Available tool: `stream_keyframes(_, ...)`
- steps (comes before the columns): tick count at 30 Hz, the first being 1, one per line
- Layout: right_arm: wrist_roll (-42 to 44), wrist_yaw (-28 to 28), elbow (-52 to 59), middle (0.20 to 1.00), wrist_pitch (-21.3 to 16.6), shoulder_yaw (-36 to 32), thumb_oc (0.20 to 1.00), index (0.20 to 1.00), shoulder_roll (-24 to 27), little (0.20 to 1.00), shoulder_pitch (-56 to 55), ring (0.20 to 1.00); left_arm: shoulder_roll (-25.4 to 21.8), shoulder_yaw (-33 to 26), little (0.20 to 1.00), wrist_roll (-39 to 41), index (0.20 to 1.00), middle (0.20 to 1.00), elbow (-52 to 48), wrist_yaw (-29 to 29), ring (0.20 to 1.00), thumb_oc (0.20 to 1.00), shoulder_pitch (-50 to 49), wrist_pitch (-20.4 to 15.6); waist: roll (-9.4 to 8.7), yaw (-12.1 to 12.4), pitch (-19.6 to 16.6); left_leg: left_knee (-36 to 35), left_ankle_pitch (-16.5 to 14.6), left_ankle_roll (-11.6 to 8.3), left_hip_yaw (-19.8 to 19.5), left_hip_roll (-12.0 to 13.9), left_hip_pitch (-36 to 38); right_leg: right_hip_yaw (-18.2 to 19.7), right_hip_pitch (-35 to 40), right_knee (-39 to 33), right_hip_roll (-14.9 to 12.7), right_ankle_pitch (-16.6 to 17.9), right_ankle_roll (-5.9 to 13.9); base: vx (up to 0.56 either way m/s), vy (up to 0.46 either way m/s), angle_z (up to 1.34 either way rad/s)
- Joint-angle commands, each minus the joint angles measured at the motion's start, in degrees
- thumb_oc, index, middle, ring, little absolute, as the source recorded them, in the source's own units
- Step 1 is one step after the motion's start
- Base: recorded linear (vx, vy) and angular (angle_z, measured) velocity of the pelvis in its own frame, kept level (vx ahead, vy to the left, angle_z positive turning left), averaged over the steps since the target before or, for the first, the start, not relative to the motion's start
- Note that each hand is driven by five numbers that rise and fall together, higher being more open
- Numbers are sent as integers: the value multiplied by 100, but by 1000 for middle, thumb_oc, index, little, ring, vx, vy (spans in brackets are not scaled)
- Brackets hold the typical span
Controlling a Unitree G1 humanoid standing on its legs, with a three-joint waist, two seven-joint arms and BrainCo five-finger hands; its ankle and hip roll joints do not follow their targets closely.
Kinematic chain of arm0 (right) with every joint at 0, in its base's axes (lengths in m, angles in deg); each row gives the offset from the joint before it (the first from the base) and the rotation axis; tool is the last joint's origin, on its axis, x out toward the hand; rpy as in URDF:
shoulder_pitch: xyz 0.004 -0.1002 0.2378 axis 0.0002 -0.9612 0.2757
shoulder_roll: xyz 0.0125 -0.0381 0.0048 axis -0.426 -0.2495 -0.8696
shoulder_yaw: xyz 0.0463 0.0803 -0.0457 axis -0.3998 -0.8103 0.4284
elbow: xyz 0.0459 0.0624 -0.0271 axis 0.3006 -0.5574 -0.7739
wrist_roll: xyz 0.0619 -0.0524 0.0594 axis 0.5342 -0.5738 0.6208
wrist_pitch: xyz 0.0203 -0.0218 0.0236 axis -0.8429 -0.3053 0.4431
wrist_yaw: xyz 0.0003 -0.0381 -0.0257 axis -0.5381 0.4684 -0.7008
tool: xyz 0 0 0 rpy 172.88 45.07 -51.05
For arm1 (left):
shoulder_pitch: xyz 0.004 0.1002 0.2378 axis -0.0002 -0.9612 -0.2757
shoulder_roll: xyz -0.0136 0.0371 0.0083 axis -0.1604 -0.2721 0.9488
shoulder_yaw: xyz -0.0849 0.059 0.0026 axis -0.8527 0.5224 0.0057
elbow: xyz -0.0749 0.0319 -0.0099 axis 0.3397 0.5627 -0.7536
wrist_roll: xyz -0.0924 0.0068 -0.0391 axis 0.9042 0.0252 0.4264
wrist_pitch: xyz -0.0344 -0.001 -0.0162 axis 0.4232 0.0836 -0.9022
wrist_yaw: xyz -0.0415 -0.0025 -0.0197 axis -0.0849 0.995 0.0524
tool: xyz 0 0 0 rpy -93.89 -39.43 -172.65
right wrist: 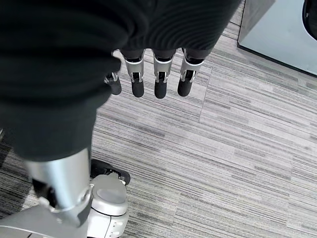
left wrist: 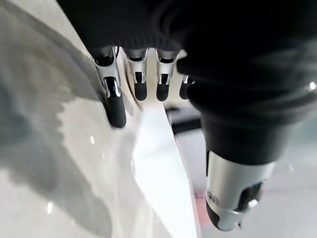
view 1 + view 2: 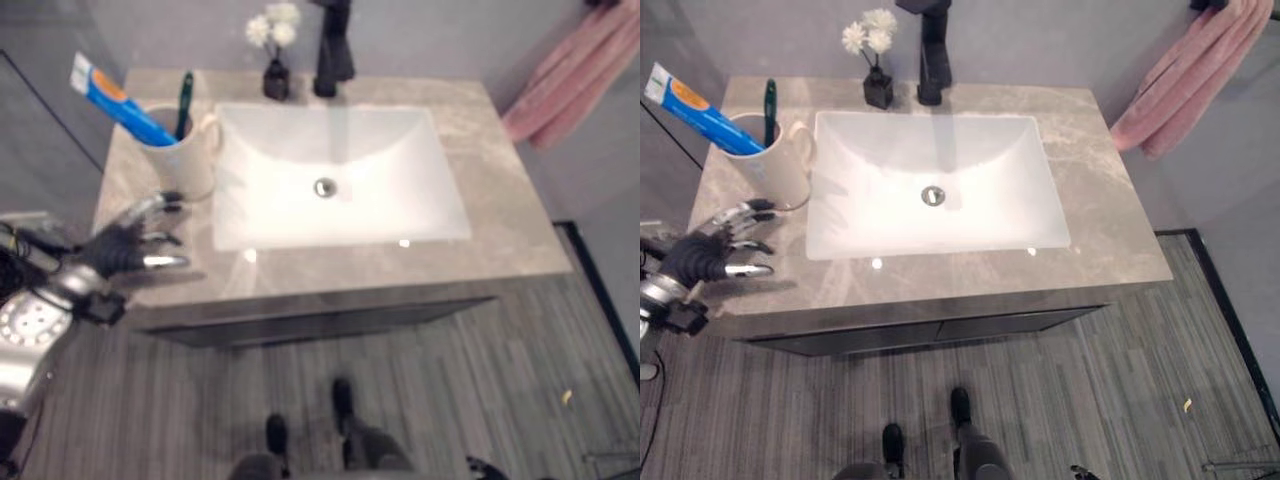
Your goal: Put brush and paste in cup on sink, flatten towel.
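Left eye view: blue paste tube (image 3: 112,98) and green brush (image 3: 184,103) upright in cup (image 3: 186,160), left hand (image 3: 125,246) loosely spread.

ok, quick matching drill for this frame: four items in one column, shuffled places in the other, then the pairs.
Items:
1. blue toothpaste tube
2. small black vase of white flowers
3. pink towel
4. left robot hand

Places:
A. hanging on the wall right of the grey marble counter
B. over the counter's front left corner
C. standing in the cream ceramic mug
D. beside the black faucet

Pairs: 1-C, 2-D, 3-A, 4-B
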Motion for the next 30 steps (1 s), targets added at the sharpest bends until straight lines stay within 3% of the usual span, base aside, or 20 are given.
stream_keyframes(1, 38, 7, -227, 1000, 2, -26, 1000, 1000, 275, 1000, 39, 1000, -38, -4, 1000, 263, 1000, 1000, -358, 266, 1000, 1000, -133, -104, 217, -29, -152, 71, -491, 212, -95, 137, 22, -165, 614, -8, -254, -610, 280, 0, 0, 0)
stream_keyframes(10, -50, 22, -315, 1000, -7, -4, 1000, 1000, 253, 1000, -12, 1000, 30, 142, 1000, 160, 1000, 1000, -435, 284, 1000, 1000, -129, -130, 222, -39, -196, 71, -481, 161, -53, 162, 66, -187, 642, -8, -230, -675, 242, -30, -33, -5)
stream_keyframes(18, 52, -61, -300, 1000, -9, 8, 1000, 1000, 271, 1000, 73, 1000, 362, 372, 1000, -124, 1000, 1000, 61, -161, 1000, 1000, 499, -261, 216, -105, -89, 71, -365, 115, -73, 148, -227, -230, 379, -8, -242, -602, 224, -66, -27, -2)
stream_keyframes(30, 130, -107, -377, 1000, 9, -59, 1000, 1000, 280, 1000, 72, 1000, 698, 33, 1000, -253, 1000, 1000, 652, -688, 1000, 1000, 882, -371, 218, -153, -54, 71, -273, 74, -54, 153, -454, -228, 158, -8, -228, -525, 201, -8, -9, 0)
